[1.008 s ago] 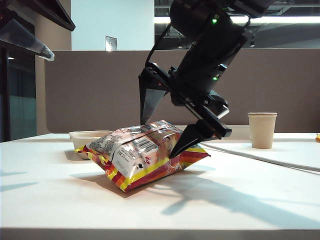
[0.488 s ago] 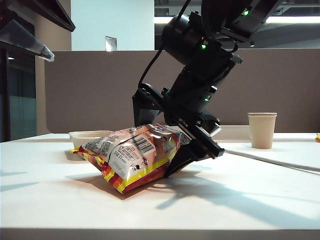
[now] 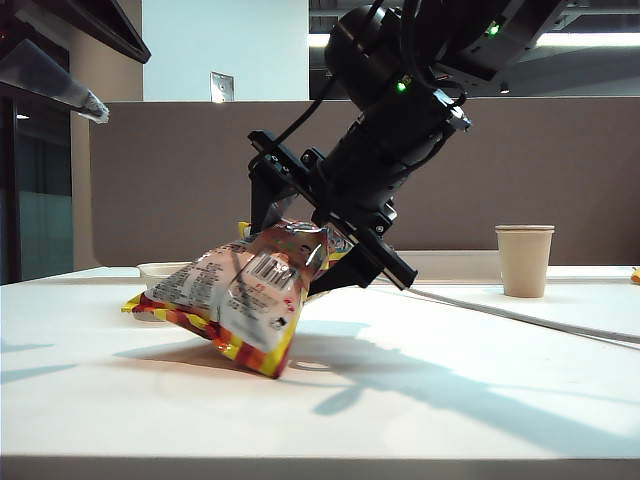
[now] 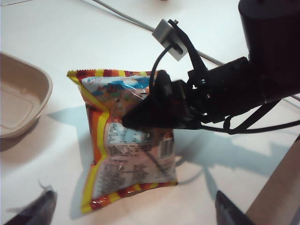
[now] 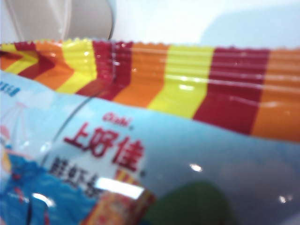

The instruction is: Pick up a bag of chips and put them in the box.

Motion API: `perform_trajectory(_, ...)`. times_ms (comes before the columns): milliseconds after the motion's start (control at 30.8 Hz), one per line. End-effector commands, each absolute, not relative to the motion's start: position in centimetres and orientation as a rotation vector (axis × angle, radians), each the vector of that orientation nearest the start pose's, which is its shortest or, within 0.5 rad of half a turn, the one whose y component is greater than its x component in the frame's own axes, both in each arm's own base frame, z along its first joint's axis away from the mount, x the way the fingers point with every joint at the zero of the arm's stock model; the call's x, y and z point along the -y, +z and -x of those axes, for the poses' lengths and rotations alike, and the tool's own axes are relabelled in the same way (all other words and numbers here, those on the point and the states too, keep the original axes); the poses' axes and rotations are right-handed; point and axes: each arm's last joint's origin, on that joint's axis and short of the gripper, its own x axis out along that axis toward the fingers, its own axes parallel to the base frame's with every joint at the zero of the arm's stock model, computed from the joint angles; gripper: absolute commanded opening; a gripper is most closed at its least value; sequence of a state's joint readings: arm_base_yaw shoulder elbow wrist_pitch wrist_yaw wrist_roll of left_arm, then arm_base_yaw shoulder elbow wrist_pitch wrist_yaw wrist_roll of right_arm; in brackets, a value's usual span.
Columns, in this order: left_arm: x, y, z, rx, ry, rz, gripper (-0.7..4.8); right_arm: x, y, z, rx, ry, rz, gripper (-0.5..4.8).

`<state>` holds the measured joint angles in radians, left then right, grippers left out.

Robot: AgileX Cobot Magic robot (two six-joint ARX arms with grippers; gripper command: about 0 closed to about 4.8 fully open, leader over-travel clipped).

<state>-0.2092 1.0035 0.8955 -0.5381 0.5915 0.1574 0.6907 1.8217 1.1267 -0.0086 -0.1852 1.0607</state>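
Pinching puffy glossy bag of chips (image 3: 235, 300): right claw (image 3: 300, 262); left claw (image 4: 131, 211) idle.

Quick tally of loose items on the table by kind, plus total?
Snack bags: 1, the bag of chips, pinched by the right claw
Pulp trays: 1, the box
Paper cups: 1, the beige cup
Total: 3

left pincer (image 4: 131, 211): spread wide, raised | right pincer (image 3: 300, 255): clamped, angled down

Office: brown partition (image 3: 180, 180) behind a white table (image 3: 480, 400).
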Motion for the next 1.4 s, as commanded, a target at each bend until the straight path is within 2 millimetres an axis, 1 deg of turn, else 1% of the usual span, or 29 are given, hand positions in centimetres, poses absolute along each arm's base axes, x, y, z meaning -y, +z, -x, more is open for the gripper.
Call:
perform_trajectory(33,5.8,30.5,-19.3,-0.584,-0.824,-0.018,4.39,-24.6,18.8,-29.6,-1.037,0.409,-0.706,2.95)
perform_trajectory(130,5.8,30.5,-19.3,-0.583,-0.824,-0.018,4.39,-24.4,18.8,-29.7,-1.026,0.426,-0.667,2.72)
perform_trajectory(488,5.7,30.5,-19.4,-0.586,-0.785,-0.036,4.39,-23.4,20.0,-30.5,-0.939,0.538,-0.499,2.72)
perform_trajectory(618,5.7,30.5,-19.4,-0.586,-0.775,-0.043,4.39,-23.9,21.5,-31.0,-0.882,0.623,-0.432,2.72)
perform_trajectory(748,5.6,30.4,-19.5,-0.587,-0.740,-0.061,4.39,-24.5,23.8,-31.7,-0.799,0.703,-0.387,2.72)
perform_trajectory(910,5.5,30.4,-19.6,-0.587,-0.694,-0.093,4.39,-25.0,26.5,-32.5,-0.685,0.750,-0.313,2.68)
perform_trajectory(1008,5.4,30.4,-19.6,-0.588,-0.670,-0.103,4.39,-25.2,27.7,-32.9,-0.610,0.741,-0.253,2.59)
perform_trajectory(1170,5.3,30.3,-19.7,-0.593,-0.624,-0.119,4.39,-25.4,29.0,-33.8,-0.545,0.743,-0.216,2.59)
perform_trajectory(1398,5.3,30.3,-19.7,-0.594,-0.624,-0.119,4.39,-26.7,29.1,-35.8,-0.537,0.769,-0.196,2.59)
